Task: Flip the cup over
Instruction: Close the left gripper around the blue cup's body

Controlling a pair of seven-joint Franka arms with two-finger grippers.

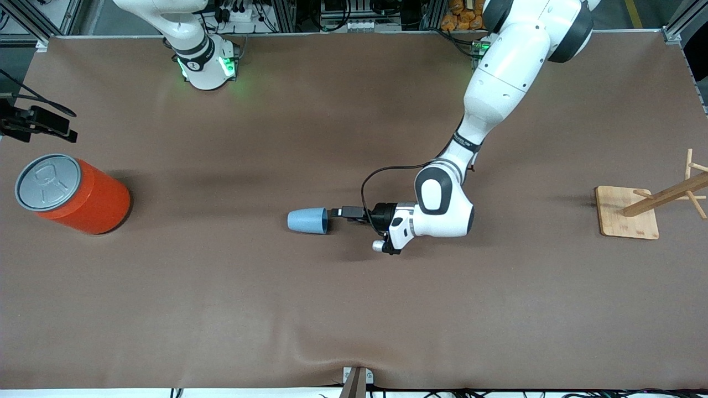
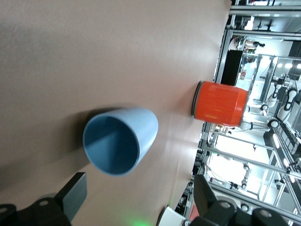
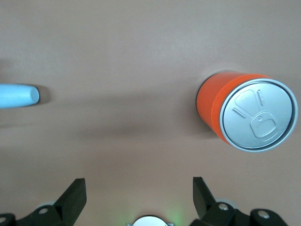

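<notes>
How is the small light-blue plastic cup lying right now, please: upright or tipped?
Tipped on its side: the small light-blue plastic cup lies with its empty mouth facing the open left gripper.

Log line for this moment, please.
cup: on its side, mouth toward left gripper | left gripper: open, at cup mouth, not gripping | right gripper: open, waiting

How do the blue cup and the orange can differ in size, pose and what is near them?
The cup is small, the orange can far bigger. The cup lies on its side, its open mouth facing the open left tool; the can stands upright, grey lid up, under the open right tool. Both rest on the brown table.
</notes>
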